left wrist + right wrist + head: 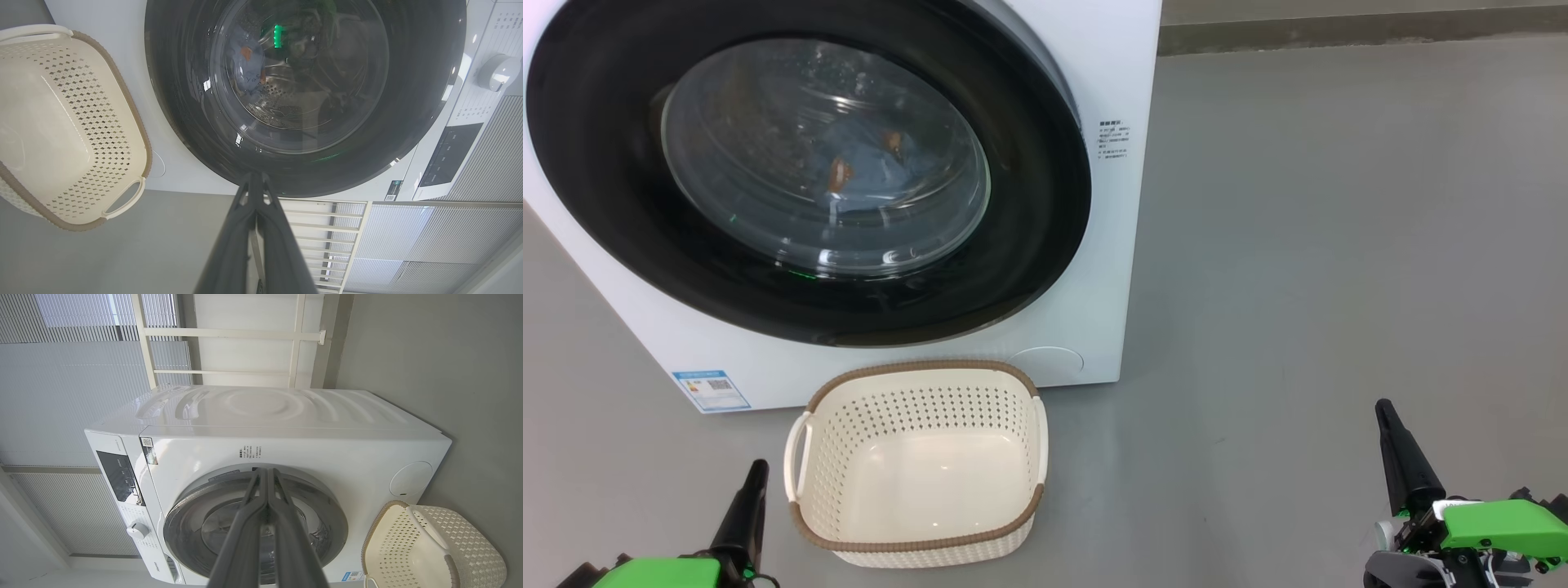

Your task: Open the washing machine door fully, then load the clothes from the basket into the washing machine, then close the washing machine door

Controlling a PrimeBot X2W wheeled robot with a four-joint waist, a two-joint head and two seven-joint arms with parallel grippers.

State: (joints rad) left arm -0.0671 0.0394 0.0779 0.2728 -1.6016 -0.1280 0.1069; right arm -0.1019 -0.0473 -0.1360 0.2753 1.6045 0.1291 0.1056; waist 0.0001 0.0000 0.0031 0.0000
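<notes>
The washing machine [1111, 73] stands in front of me with its door [596, 163] flat against the front, black frame all round the glass bowl. Through the glass I see the clothes [874, 163], light-blue fabric with orange-red patches, lying in the drum. The basket [915, 365] sits on the floor below the door, its bottom bare. My left gripper [756, 469] is shut, low at the basket's left. My right gripper [1384, 408] is shut, far right over the floor. The left wrist view shows the door [184, 102], clothes [245, 69] and basket [81, 122].
Grey floor [1339, 245] spreads to the right of the machine, ending at a wall base [1339, 33]. The right wrist view shows the control panel [120, 477] with a knob [137, 530], and a railing [229, 332] with blinds behind the machine.
</notes>
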